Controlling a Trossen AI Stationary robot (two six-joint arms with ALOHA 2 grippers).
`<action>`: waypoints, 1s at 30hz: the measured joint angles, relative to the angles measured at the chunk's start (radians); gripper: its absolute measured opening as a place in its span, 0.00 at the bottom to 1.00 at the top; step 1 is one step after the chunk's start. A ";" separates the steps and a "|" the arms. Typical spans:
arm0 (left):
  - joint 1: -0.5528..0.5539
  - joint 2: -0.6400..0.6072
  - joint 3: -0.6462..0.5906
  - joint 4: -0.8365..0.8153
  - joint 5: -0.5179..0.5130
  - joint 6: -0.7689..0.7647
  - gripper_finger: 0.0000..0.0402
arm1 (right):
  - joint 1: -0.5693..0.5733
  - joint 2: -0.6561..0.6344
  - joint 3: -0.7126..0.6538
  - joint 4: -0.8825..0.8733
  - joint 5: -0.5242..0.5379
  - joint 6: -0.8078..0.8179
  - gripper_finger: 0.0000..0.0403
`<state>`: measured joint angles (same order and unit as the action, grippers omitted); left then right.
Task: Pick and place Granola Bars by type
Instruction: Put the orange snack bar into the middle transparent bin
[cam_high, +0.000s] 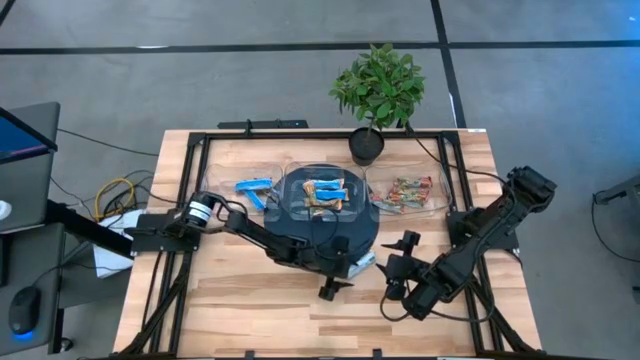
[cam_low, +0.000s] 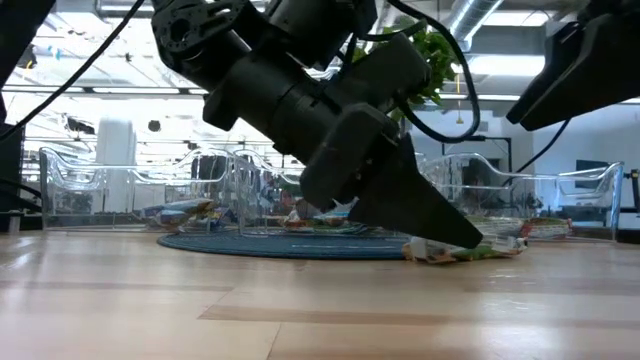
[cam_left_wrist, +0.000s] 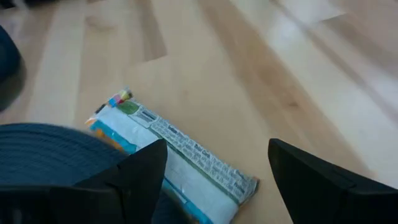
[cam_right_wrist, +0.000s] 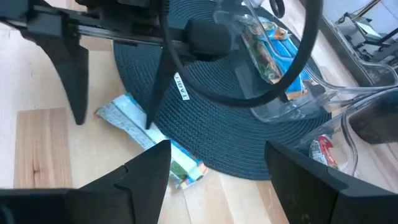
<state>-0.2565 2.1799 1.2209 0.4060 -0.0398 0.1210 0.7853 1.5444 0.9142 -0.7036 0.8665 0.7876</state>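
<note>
Counter (cam_high: 250, 300): pale wood planks, dark frame | round blue mat (cam_high: 368, 232): mid-counter, clear trays behind it | silver-green granola bar (cam_right_wrist: 152, 142): flat at mat's front edge | left hand (cam_high: 335, 280): spread over bar | right hand (cam_high: 400, 262): spread, beside mat | potted plant (cam_high: 378, 85): behind mat | room: grey floor.

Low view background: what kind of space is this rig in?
Likely a robotics lab or workshop: exposed ceiling duct, strip lights, and a monitor with loose cables beside the wooden table.
</note>
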 joint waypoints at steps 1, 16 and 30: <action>0.000 0.000 0.000 -0.005 -0.015 -0.001 0.69 | 0.000 0.000 0.000 0.000 0.000 0.000 0.63; 0.000 0.000 -0.002 -0.020 -0.084 0.016 0.69 | 0.000 0.000 0.000 0.005 -0.001 0.000 0.63; -0.014 0.002 -0.003 -0.031 -0.186 0.053 0.69 | 0.000 0.000 0.000 0.009 -0.002 0.000 0.63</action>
<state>-0.2707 2.1822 1.2175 0.3747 -0.2256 0.1741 0.7853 1.5448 0.9142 -0.6949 0.8646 0.7879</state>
